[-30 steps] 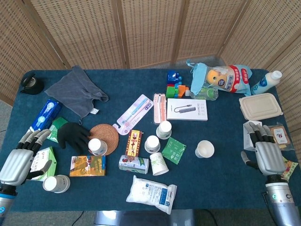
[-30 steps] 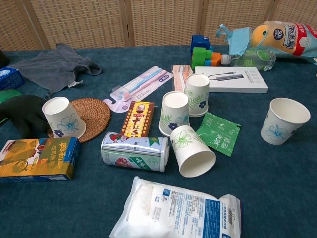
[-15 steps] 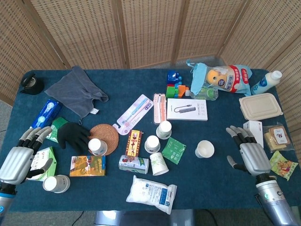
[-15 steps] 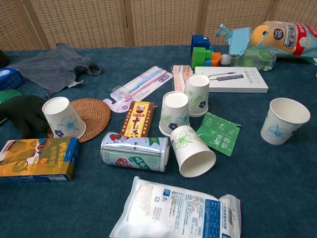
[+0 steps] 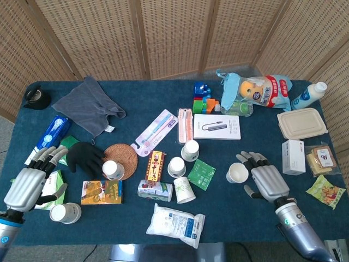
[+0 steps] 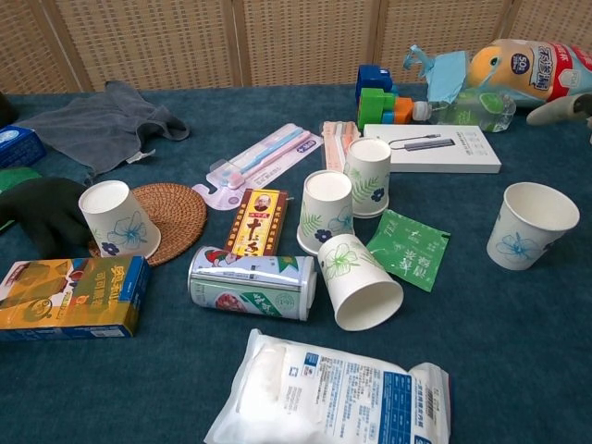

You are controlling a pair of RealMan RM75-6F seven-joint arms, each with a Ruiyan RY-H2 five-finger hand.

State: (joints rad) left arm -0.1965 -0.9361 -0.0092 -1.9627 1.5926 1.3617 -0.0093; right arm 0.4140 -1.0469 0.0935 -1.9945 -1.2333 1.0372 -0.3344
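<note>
Standing upright beside the right hand [image 5: 265, 181], fingers spread and released, is a floral-printed white paper cup [image 5: 237, 173].

The right hand [image 5: 265, 180] hovered with fingers spread just beside the upright white floral paper cup [image 5: 237, 172], holding nothing.

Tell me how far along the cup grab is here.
Done: nothing lifted; the cup stands upright on the table. In hand: the right hand, fingers apart, sits beside it, not gripping. Left: closing on it. The left hand holds nothing.
</note>
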